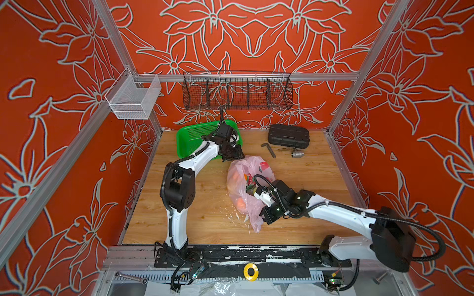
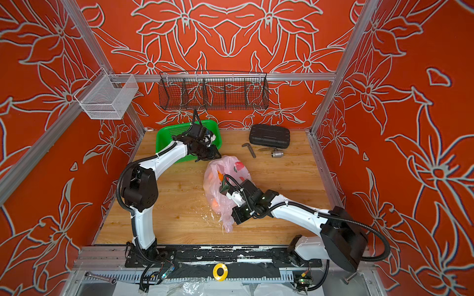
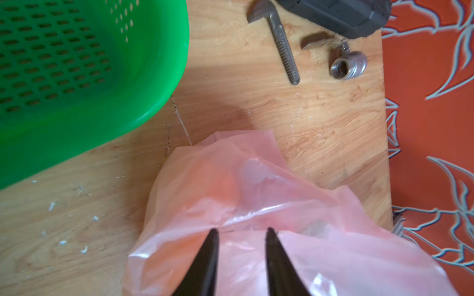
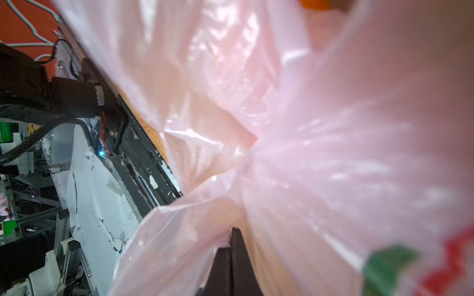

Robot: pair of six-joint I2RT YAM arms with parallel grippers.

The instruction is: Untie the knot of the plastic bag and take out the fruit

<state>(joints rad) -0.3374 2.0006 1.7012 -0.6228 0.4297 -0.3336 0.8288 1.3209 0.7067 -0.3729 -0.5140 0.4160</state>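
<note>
The pink plastic bag (image 1: 250, 170) (image 2: 225, 166) lies crumpled mid-table. Orange fruit (image 1: 239, 203) (image 2: 215, 204) shows through its film. In the right wrist view the plastic bag (image 4: 346, 153) gathers into the knot (image 4: 252, 153), a twisted bunch, with a bit of orange fruit (image 4: 314, 2) at the frame's edge. My right gripper (image 4: 230, 239) (image 1: 261, 216) (image 2: 234, 216) is shut on a fold of the plastic beside that bunch, at the bag's near end. My left gripper (image 3: 242, 230) (image 1: 238, 156) (image 2: 215, 156) stands open at the bag's far end, its tips resting against the pink plastic bag (image 3: 230, 184).
A green basket (image 1: 192, 135) (image 2: 169, 138) (image 3: 64, 64) stands at the back left beside the left gripper. At the back right are a black case (image 1: 288, 135), a bent metal key (image 1: 269, 150) and a metal fitting (image 1: 297, 153). Wire baskets (image 1: 237, 92) hang on the back rail.
</note>
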